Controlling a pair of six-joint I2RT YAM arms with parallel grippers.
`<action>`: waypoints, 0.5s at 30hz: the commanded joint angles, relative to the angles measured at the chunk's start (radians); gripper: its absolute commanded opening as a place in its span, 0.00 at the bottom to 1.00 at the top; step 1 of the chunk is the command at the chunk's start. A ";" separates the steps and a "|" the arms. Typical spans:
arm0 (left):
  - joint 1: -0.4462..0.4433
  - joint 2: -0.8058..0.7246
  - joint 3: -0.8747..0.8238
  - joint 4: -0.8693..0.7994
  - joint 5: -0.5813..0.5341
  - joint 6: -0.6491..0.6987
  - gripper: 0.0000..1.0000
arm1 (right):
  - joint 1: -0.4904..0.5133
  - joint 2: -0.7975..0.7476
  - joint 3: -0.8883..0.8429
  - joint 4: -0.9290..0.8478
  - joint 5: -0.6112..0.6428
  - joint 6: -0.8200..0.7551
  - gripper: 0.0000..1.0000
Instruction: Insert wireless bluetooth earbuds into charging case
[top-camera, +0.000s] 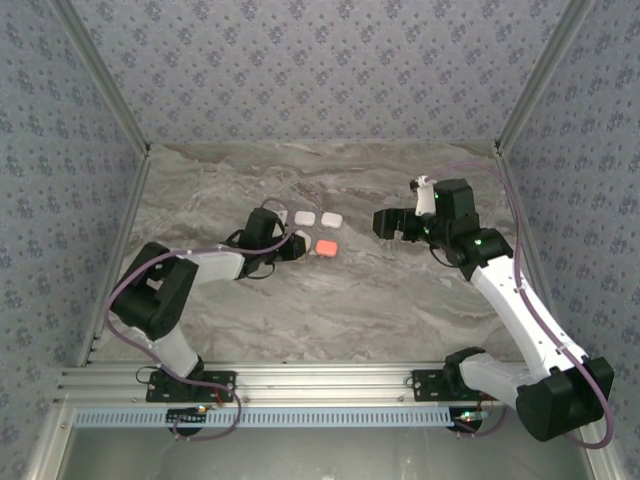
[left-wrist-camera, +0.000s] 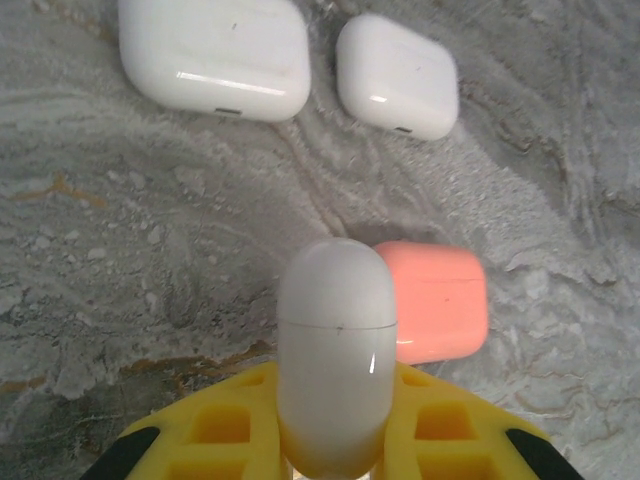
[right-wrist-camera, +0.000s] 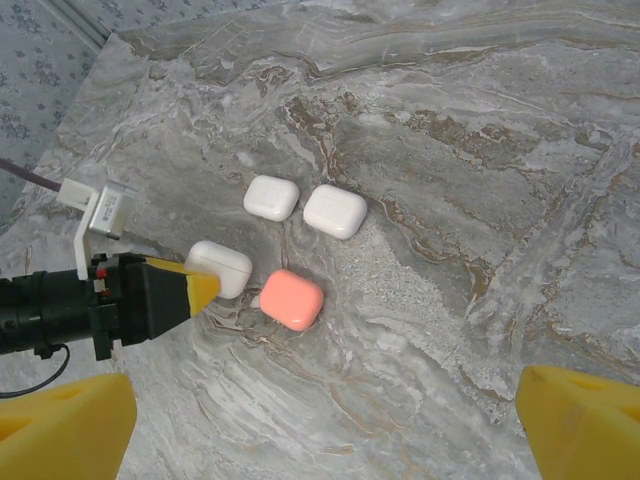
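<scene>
Our left fingers (left-wrist-camera: 445, 430) pinch a white case (left-wrist-camera: 335, 340) just beside the pink case (left-wrist-camera: 435, 300); right fingers (right-wrist-camera: 585, 425) hang spread wide; the glossy shell looks light, rigid and slippery, so we favour its flat sides.

No legible text, brand, number or sign: white case (left-wrist-camera: 335, 350), other cases (left-wrist-camera: 215, 50), marble table (top-camera: 400, 300), patterned walls (top-camera: 320, 70) all unmarked.

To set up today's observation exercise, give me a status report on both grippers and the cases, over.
Left gripper shut on white case. Right gripper open, hovering off to the side. Pink case close beside the held one; two white cases beyond.
</scene>
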 joint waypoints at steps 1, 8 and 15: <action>0.009 0.022 0.033 0.019 0.027 -0.028 0.00 | -0.005 -0.004 -0.001 -0.025 -0.009 0.008 1.00; 0.015 0.058 0.053 -0.030 0.018 -0.041 0.24 | -0.005 -0.008 -0.001 -0.032 0.001 -0.003 1.00; 0.023 0.044 0.056 -0.074 -0.033 -0.028 0.54 | -0.015 -0.019 0.011 -0.053 0.010 -0.028 1.00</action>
